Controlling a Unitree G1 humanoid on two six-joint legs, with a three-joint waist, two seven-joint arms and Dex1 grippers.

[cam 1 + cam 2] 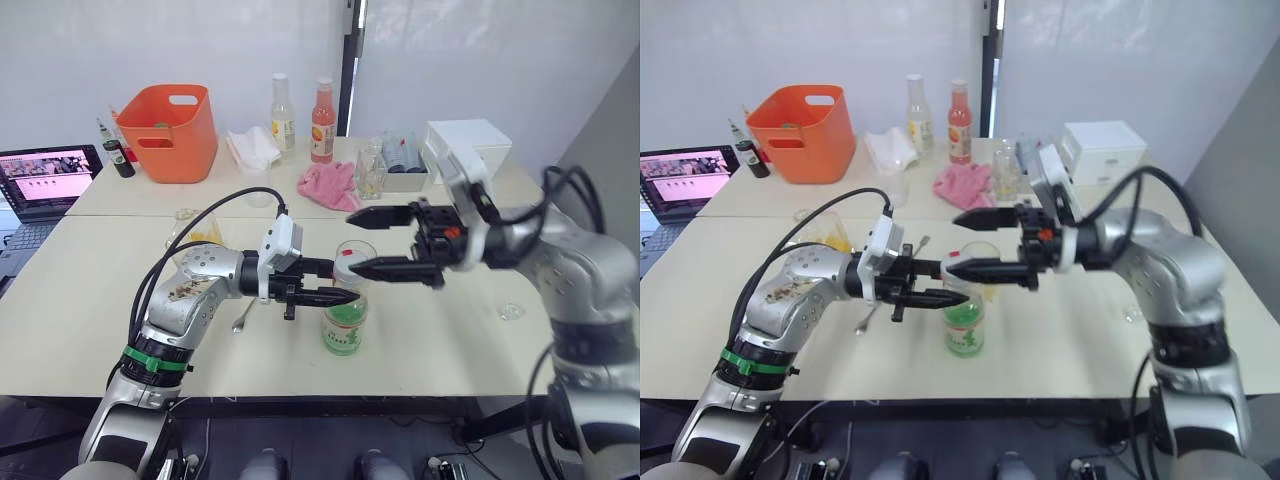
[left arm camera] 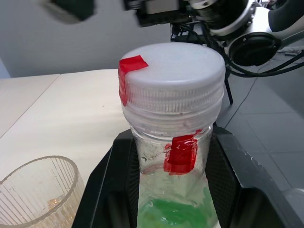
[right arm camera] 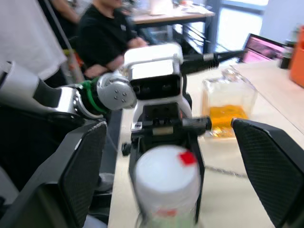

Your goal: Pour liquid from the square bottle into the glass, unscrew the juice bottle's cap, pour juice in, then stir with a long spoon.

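The juice bottle (image 1: pixel 343 325) stands near the table's front edge, green liquid low inside and the white cap (image 2: pixel 171 71) with red tape on top. My left gripper (image 1: pixel 342 283) is shut on its neck just below the cap. My right gripper (image 1: pixel 351 243) is open at cap height, its fingers spread wide and level, with the cap (image 3: pixel 166 173) still ahead of their tips. The glass (image 1: pixel 355 250) stands just behind the bottle. The square bottle (image 3: pixel 228 107) with orange-yellow liquid sits behind my left arm. The long spoon (image 1: pixel 865 320) lies on the table under that arm.
At the back stand an orange bucket (image 1: pixel 170 130), a pale-yellow bottle (image 1: pixel 282 115), an orange-red bottle (image 1: pixel 322 122), a pink cloth (image 1: pixel 328 185) and a white box (image 1: pixel 465 140). A laptop (image 1: pixel 45 180) sits far left. People show beyond the table (image 3: pixel 102 33).
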